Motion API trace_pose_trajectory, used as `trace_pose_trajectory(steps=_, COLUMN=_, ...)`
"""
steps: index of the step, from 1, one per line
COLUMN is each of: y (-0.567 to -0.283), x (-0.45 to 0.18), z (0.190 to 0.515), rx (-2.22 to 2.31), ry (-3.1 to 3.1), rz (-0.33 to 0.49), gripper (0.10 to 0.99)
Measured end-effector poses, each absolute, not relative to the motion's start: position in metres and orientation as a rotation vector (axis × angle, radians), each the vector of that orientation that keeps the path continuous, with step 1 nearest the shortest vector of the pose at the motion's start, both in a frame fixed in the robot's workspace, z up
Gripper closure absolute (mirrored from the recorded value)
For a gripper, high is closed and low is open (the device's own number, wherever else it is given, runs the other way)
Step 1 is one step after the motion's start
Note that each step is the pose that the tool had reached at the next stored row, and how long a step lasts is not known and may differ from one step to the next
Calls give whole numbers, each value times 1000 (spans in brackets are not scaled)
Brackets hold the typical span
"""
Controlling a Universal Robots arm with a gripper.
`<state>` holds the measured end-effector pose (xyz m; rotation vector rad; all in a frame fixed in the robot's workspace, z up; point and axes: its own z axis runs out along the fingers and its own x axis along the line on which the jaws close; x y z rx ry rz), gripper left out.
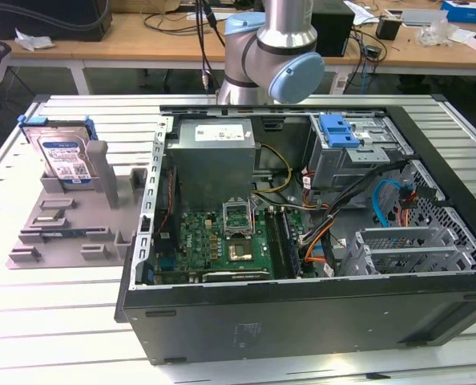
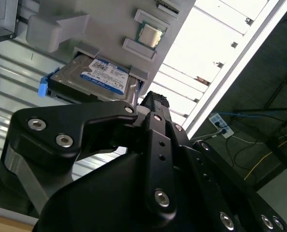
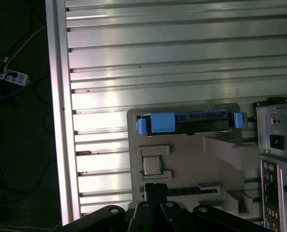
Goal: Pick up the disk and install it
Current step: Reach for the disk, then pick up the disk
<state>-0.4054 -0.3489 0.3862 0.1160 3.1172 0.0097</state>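
The disk (image 1: 62,156), a silver drive with a white-and-blue label in a blue carrier, stands on edge in a slot of the grey fixture (image 1: 70,220), at the exterior view's left, outside the computer case. The second wrist view shows the disk's (image 2: 97,79) label face, and the first wrist view shows the disk's (image 3: 189,123) blue carrier edge. In both wrist views my gripper (image 3: 156,192) hangs above the fixture, apart from the disk. The gripper's (image 2: 153,99) black fingers are together with nothing between them.
The open computer case (image 1: 302,321) lies on the ribbed metal table. Inside are a grey power supply (image 1: 214,156), a motherboard (image 1: 222,241) and a metal drive cage with a blue latch (image 1: 338,130). A processor chip (image 3: 151,166) sits on the fixture. The table edge (image 3: 56,96) is close by.
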Motion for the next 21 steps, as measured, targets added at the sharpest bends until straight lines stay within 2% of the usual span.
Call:
trace_pose_trajectory(steps=11, y=-349, x=-405, z=386, rx=0, ry=3120, rz=11, gripper=980)
trace_pose_trajectory(steps=21, y=-349, x=-405, z=386, rx=-440, ry=3090, rz=16, gripper=980)
